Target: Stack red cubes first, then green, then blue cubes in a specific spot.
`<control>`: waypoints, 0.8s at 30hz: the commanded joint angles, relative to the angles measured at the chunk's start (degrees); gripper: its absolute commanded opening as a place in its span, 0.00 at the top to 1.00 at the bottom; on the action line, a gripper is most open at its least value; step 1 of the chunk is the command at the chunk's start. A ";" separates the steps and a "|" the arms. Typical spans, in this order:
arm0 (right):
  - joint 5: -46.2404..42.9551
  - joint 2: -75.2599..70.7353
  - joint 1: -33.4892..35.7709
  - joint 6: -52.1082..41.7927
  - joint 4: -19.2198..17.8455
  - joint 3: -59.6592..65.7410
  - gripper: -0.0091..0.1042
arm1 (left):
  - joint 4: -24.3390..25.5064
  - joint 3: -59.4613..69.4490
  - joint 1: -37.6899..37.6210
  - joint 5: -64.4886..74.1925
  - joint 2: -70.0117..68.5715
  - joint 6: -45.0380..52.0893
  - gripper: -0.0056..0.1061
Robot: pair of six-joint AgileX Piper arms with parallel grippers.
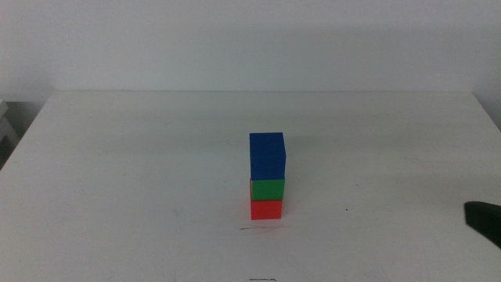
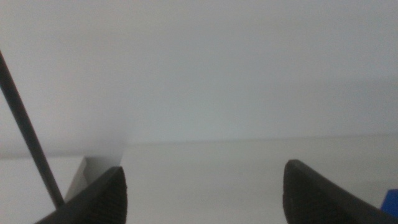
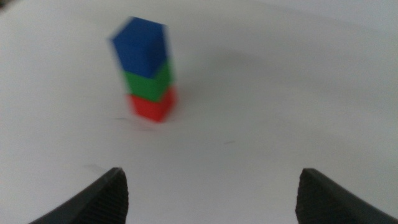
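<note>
The right gripper (image 3: pixel 208 193) has its jaws spread wide with nothing between them; only their dark tips rise into the right wrist view, which is blurred. In the middle view the same gripper (image 1: pixel 484 218) is cut off at the right edge, showing just a dark wedge high over the bench (image 1: pixel 117 172), well apart from the stack. The left gripper (image 2: pixel 202 193) is also spread and empty; its view shows mostly wall and the bench edge, with a sliver of the blue cube (image 2: pixel 392 200) cut off at the frame's corner. At the bench's centre the red cube (image 1: pixel 266 209) sits lowest, the green cube (image 1: pixel 267 189) on it, the blue cube (image 1: pixel 267 156) on top. A thin dark line (image 1: pixel 261 229) lies just in front of the red cube.
</note>
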 commanded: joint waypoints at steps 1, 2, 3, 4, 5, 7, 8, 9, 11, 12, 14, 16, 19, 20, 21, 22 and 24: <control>-9.71 -2.01 -0.64 -0.66 -7.40 1.98 0.20 | 0.46 4.32 0.07 -10.79 -1.76 -0.70 0.21; -11.85 -2.97 -1.10 -0.66 -8.99 3.97 0.20 | 0.41 6.74 0.07 -12.25 -2.89 -0.70 0.21; -14.18 -4.27 -1.95 -0.66 -10.06 5.99 0.20 | 0.38 8.59 0.07 -13.02 -3.87 -0.70 0.21; -16.00 -5.64 -3.17 -0.66 -10.01 8.06 0.20 | 0.38 10.88 0.07 -13.79 -5.17 -0.70 0.21; -17.33 -6.75 -4.34 -0.66 -9.58 9.67 0.20 | 0.38 13.15 0.07 -14.15 -6.56 -0.70 0.21; -18.79 -9.93 -7.87 -0.66 -7.54 13.65 0.20 | 0.38 17.28 0.07 -14.27 -9.21 -0.70 0.21; -18.94 -11.71 -9.48 -0.66 -6.04 15.13 0.20 | 0.33 19.66 0.07 -14.33 -10.63 -0.70 0.21; -18.94 -13.58 -11.57 -0.66 -4.67 16.91 0.20 | 0.20 21.58 0.07 -14.33 -12.08 -0.70 0.21; -18.87 -17.16 -15.11 -0.66 -3.48 19.99 0.20 | 0.14 26.48 0.07 -14.47 -15.01 -0.70 0.21; -18.95 -19.30 -17.12 -0.66 -3.50 21.60 0.20 | 0.14 28.91 0.07 -14.78 -16.64 -0.70 0.21; -19.01 -23.30 -19.65 -0.66 -3.70 24.61 0.20 | 0.14 33.18 0.07 -15.64 -19.41 -0.70 0.21; -19.71 -27.57 -21.72 -0.66 -3.70 27.05 0.20 | 0.09 37.63 0.07 -17.31 -22.23 -0.70 0.21; -21.91 -32.52 -24.46 -0.66 -3.49 30.39 0.20 | 0.09 42.89 0.07 -19.54 -26.22 -0.70 0.21; -22.85 -33.96 -25.29 -0.66 -3.49 31.51 0.20 | 0.09 44.50 0.07 -20.06 -27.12 -0.70 0.21; -23.75 -34.91 -26.08 -0.66 -3.49 32.60 0.20 | 0.09 45.97 0.07 -20.32 -28.12 -0.70 0.21; -24.62 -34.83 -26.78 -0.66 -3.40 33.51 0.20 | 0.09 47.05 0.07 -20.32 -28.59 -0.70 0.21; -27.10 -34.77 -27.74 -0.66 -2.77 35.32 0.20 | 0.09 49.79 0.14 -21.23 -28.59 -0.70 0.21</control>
